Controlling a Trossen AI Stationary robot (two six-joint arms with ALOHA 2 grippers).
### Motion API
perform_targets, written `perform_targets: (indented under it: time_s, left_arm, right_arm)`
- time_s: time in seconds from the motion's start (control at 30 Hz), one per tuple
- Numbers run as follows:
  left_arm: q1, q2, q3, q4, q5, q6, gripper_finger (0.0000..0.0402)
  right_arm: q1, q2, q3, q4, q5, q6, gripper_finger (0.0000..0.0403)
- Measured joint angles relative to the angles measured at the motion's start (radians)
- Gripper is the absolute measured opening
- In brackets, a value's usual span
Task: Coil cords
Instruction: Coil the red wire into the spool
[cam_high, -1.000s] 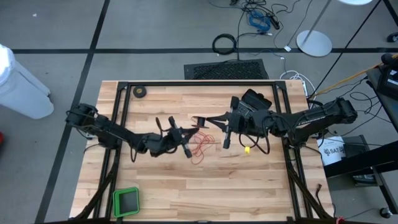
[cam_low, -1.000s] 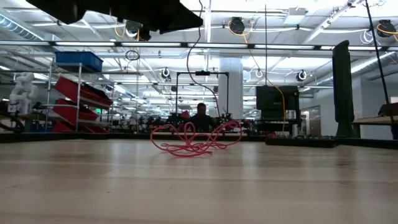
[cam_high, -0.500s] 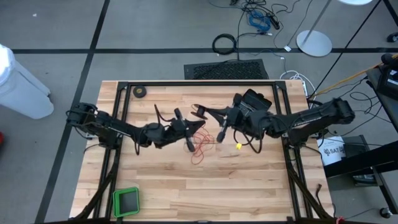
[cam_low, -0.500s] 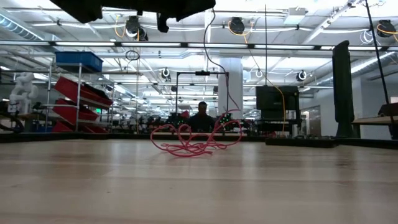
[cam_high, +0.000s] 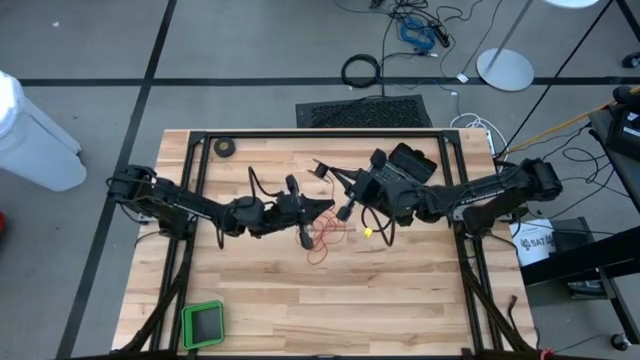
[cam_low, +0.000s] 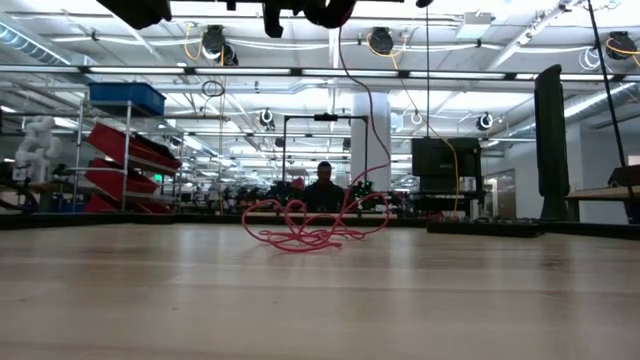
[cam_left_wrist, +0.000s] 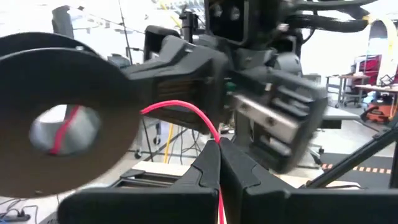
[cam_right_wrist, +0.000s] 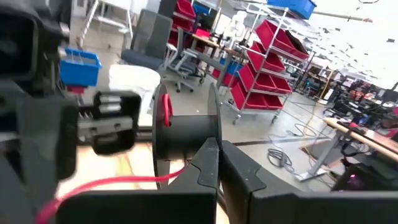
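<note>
Above the middle of the wooden surface (cam_high: 400, 300), the left end effector (cam_left_wrist: 219, 155) is clenched on the thin red wire (cam_low: 315, 232). Its loose loops lie on the surface just below. To its right, the right end effector (cam_right_wrist: 214, 163) grasps the small black reel (cam_right_wrist: 186, 134).

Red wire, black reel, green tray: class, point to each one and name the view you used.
red wire (cam_low: 312, 236), low view, on the tangled loops lying on the table.
black reel (cam_left_wrist: 65, 121), left wrist view, on its flat round face.
green tray (cam_high: 203, 324), high view, on its rim.
</note>
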Motion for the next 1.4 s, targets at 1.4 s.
perform_targets:
  time_s: [1.4]
  left_arm:
    - [-0.077, -0.351, -0.002, -0.751, -0.029, 0.063, 0.0]
  right_arm:
    - [0.033, -0.087, 0.0, -0.358, -0.382, 0.076, 0.0]
